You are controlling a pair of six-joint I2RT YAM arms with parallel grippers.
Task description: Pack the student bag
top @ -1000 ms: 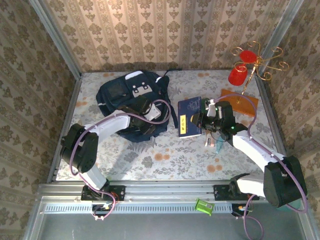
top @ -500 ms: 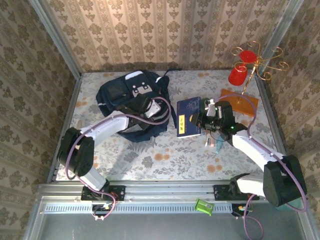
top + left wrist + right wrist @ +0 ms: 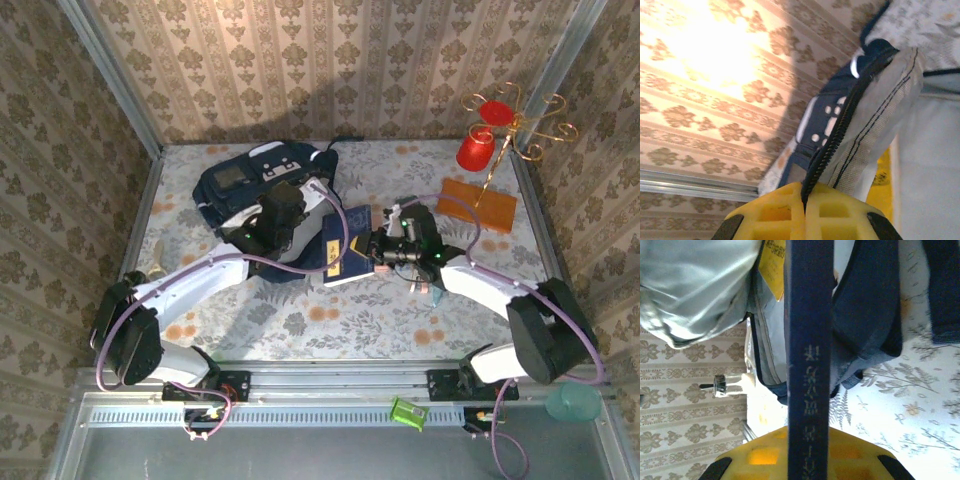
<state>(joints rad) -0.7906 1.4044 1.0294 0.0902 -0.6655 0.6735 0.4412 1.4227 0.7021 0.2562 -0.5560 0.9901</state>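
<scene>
The left claw [image 3: 805,202] pinches the zipper edge [image 3: 835,135] of the student bag [image 3: 235,185] at the worktop's [image 3: 330,320] far-left. The right claw [image 3: 807,442] pinches a navy book [image 3: 807,340] beside the bag's opening.

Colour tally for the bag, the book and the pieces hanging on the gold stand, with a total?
Navy: 2, student bag, navy book
Red: 2, lower piece, upper piece
Total: 4
</scene>
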